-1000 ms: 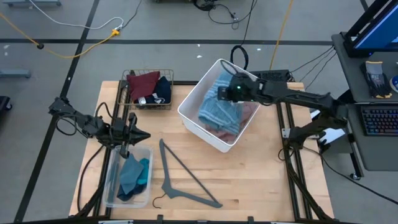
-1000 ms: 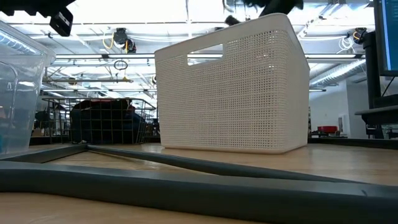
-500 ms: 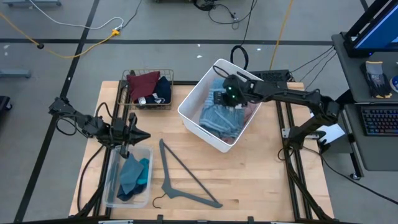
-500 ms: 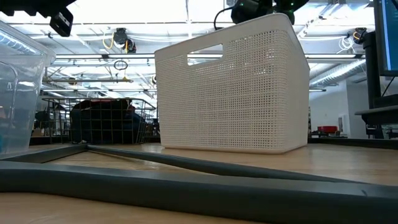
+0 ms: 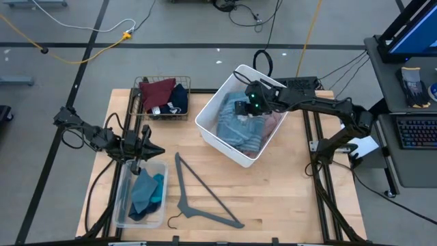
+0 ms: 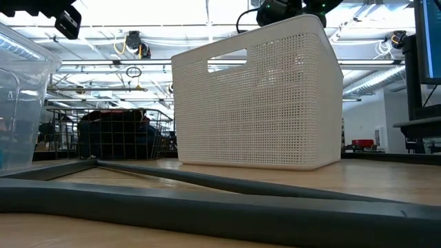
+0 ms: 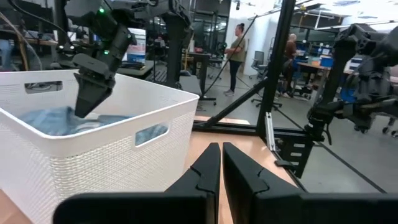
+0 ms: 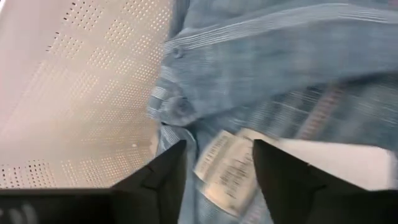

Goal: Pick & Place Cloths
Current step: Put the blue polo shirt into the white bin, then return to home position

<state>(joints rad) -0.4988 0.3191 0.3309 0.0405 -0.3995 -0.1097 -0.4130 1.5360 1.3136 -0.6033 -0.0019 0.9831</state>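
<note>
Seen from above, a wooden counter (image 5: 273, 198) fills the middle of the frame. Right of centre stands a white bin (image 5: 208, 123) holding a light-blue ribbed cloth (image 5: 235, 130) over a pink one (image 5: 274, 123). The right gripper (image 5: 247, 108) hangs just above the blue cloth with its fingers apart and nothing between them; its wrist view shows the cloth's white tag (image 8: 227, 168) directly below.

This looks like the release step of a placement. To finish well, the arm should probably rise straight up, clear of the fabric and bin rim, so no fold snags.

At left, the left gripper (image 5: 147, 147) waits with its fingers together above a clear tub (image 5: 121, 198) of teal cloth (image 5: 145, 193). A wire basket (image 5: 138, 99) in the upper left holds maroon (image 5: 157, 92) and navy (image 5: 179, 99) cloths.
</note>
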